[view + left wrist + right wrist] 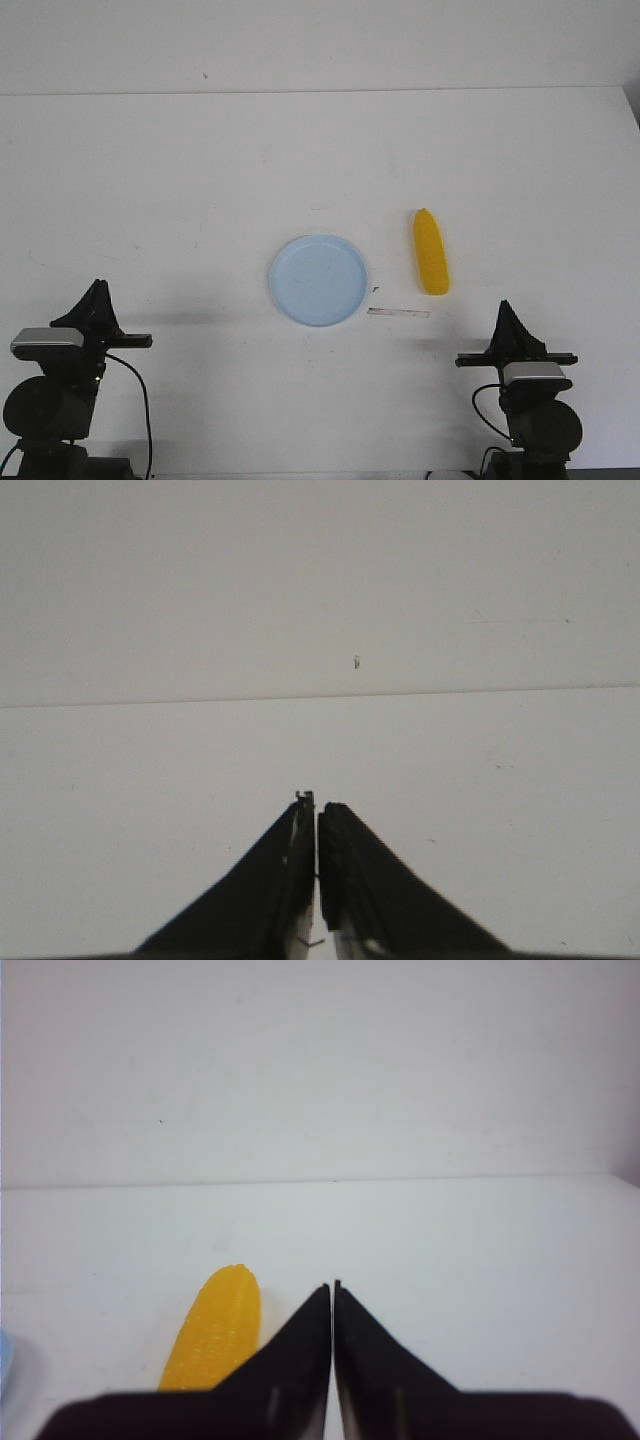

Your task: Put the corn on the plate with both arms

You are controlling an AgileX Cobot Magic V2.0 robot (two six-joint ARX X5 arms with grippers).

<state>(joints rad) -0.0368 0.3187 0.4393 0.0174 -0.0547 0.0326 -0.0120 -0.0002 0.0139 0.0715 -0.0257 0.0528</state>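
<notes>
Nothing has been picked up yet, folks. The bright yellow, tapered corn cob lies flat on the white table, lengthwise from near to far, just to the right of the round, shallow pale-blue plate. It is close to the plate but clear of its rim. The plate sits bare in the middle of the table.

The black left gripper waits at the near left corner, well apart from both plate and corn. Its wrist camera shows the two fingers pressed together, pointing out over bare table with nothing between them. The black right gripper sits at the near right, and it's the closer one: its wrist camera has the corn just ahead of the closed fingertips, off to one side. Its fingers are pressed together too, empty.

A thin pale strip lies on the table between plate and right gripper.

By my reading the whole job is left: reach, grasp, carry, set down.
</notes>
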